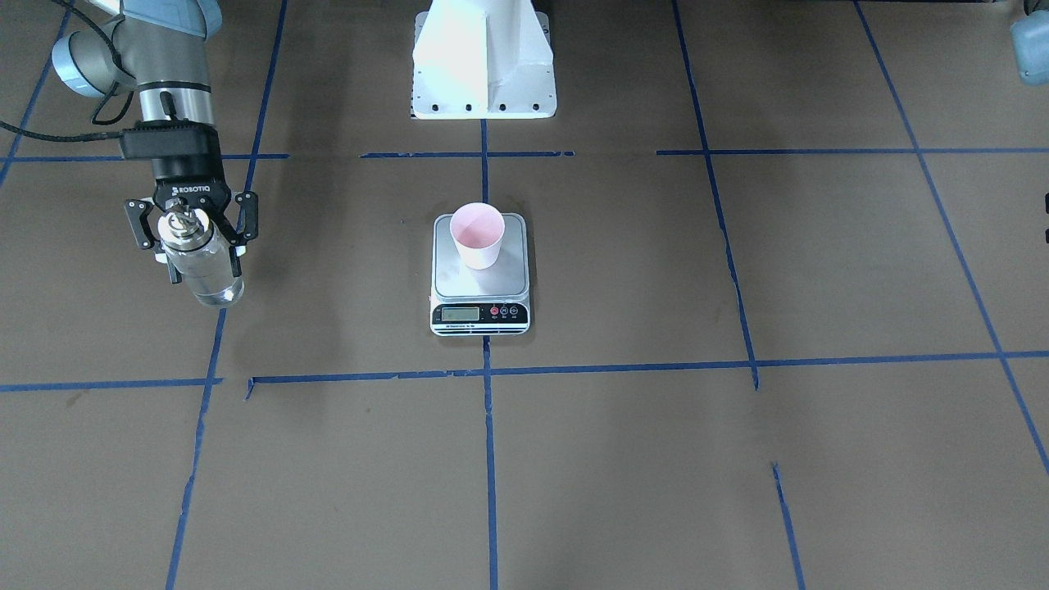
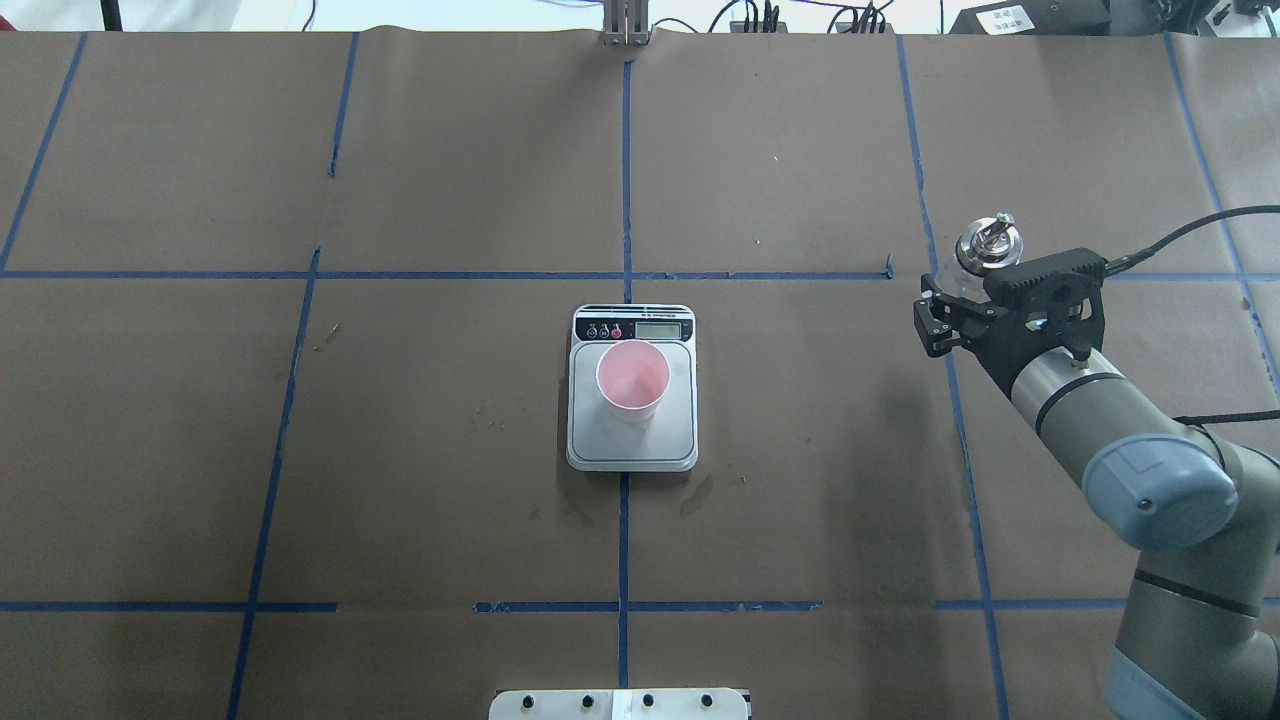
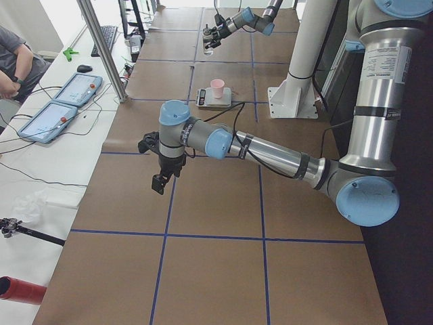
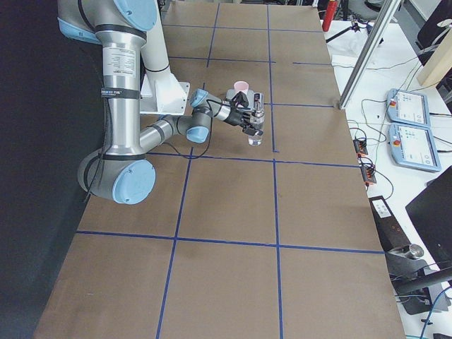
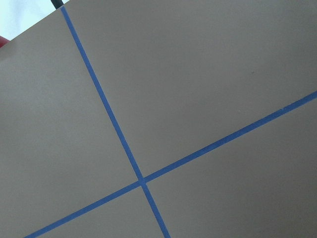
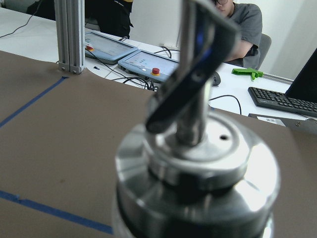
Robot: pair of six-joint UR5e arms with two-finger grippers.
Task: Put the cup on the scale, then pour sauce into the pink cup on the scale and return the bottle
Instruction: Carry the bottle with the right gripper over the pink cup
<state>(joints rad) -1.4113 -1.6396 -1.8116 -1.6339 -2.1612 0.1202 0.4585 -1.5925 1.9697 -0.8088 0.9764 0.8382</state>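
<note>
The pale pink cup (image 1: 477, 236) stands upright on the steel platform of the scale (image 1: 510, 283), toward its robot-side half; it also shows in the overhead view (image 2: 633, 380). My right gripper (image 1: 203, 266) is shut on the clear glass bottle (image 1: 215, 283), which is upright, well to the robot's right of the scale. Its silver cap and spout (image 6: 198, 163) fill the right wrist view. My left gripper (image 3: 161, 181) hangs over bare table far from the scale. It shows only in the exterior left view, so I cannot tell if it is open.
The white robot base (image 1: 483, 65) stands behind the scale. Small dark stains (image 2: 700, 495) mark the paper on the scale's robot side. A metal post (image 6: 69, 34) and operators' tablets (image 4: 409, 113) lie beyond the table's far edge.
</note>
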